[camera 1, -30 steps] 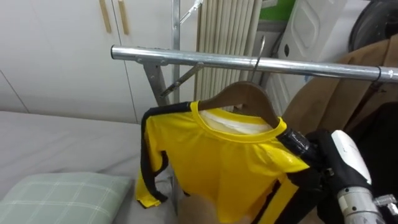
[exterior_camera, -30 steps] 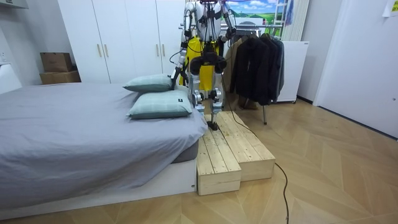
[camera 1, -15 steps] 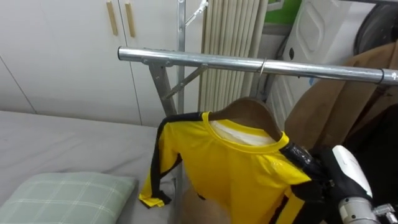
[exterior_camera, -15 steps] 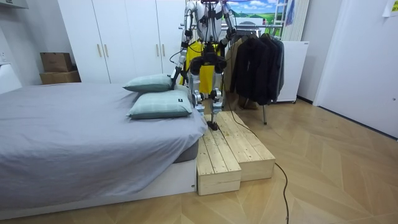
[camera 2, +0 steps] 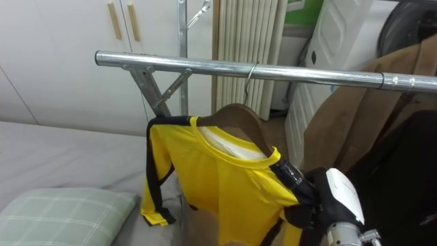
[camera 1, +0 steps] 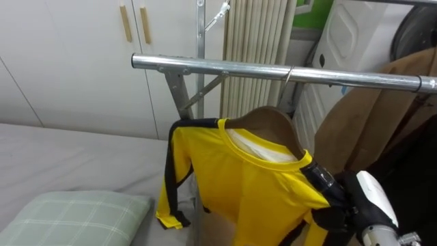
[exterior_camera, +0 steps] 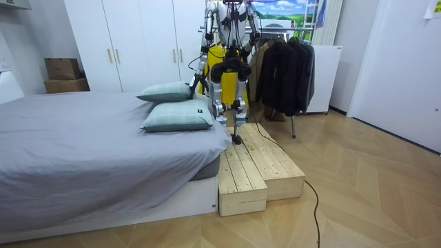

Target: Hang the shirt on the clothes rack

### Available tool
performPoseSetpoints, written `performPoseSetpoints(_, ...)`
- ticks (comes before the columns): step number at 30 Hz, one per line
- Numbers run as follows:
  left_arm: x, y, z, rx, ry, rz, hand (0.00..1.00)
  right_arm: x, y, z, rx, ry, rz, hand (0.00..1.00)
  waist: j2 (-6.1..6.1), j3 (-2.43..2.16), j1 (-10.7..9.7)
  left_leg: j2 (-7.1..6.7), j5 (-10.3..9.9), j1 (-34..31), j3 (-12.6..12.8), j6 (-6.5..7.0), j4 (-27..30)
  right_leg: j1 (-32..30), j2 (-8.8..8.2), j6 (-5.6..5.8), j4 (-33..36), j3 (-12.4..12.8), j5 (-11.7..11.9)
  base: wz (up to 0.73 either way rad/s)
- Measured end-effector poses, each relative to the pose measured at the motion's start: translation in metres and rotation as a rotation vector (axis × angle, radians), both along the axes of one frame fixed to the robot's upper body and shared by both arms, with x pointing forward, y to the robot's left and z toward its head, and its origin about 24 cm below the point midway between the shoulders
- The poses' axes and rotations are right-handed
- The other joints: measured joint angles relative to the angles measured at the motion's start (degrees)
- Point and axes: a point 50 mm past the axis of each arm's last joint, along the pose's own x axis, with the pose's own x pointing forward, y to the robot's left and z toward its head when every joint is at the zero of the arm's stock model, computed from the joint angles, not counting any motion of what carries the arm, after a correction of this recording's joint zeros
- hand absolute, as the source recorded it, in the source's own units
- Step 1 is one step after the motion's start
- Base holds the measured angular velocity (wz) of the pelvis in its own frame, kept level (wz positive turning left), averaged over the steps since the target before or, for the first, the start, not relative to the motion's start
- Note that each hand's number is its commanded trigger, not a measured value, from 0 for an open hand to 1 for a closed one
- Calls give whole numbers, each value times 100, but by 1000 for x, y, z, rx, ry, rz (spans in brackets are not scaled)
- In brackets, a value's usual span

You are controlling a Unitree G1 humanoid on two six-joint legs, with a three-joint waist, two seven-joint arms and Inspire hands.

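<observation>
A metal rail (camera 1: pixel 225 67) runs across the upper part of the left eye view. A wooden hanger (camera 1: pixel 273 121) hangs with its hook over the rail, carrying a yellow shirt (camera 1: pixel 239 188) with black trim, one sleeve drooping down on the left. The right hand (camera 1: pixel 372 199) shows at the lower right, against the shirt's shoulder. A brown coat (camera 1: pixel 358 130) hangs further right. Below left lie a grey bed (camera 1: pixel 68 154) and a green checked pillow (camera 1: pixel 75 215), with a white wardrobe (camera 1: pixel 68 61) behind
</observation>
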Motion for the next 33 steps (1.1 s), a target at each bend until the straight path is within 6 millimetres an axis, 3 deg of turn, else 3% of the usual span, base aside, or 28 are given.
performPoseSetpoints(7, 0, 0, 0, 0, 0, 0, 0, 0, 2, -1, 7, 1, 0, 100, -1, 0, -2, -1, 0, -1, 0, 0, 1, 0, 0, 1, 2, 3, -1, 0)
performPoseSetpoints(8, 0, 0, 0, 0, 0, 0, 0, 0, 2, -1, 7, 1, 0, 79, -1, 0, -2, -1, 0, -1, 0, 0, 1, 0, 0, 1, 1, 3, -1, 0)
performPoseSetpoints(9, 0, 0, 0, 0, 0, 0, 0, 0, 2, -1, 7, 1, 0, 26, -2, 0, -2, -1, 0, -1, 0, 0, 1, 0, 0, 1, 1, 3, -1, 0)
performPoseSetpoints(10, 0, 0, 0, 0, 0, 0, 0, 0, 2, -1, 7, 1, 0, 2, -2, 0, -2, -1, 0, -1, 0, 0, 1, 0, 0, 1, 1, 3, -1, 0)
performPoseSetpoints(33, -1, -1, 0, -2, 4, 1, 0, 2, 3, 0, 11, -5, -2, 0, -3, 2, -22, -5, -1, 45, 1, 0, -27, 31, 2, 10, -4, 16, -15, 0)
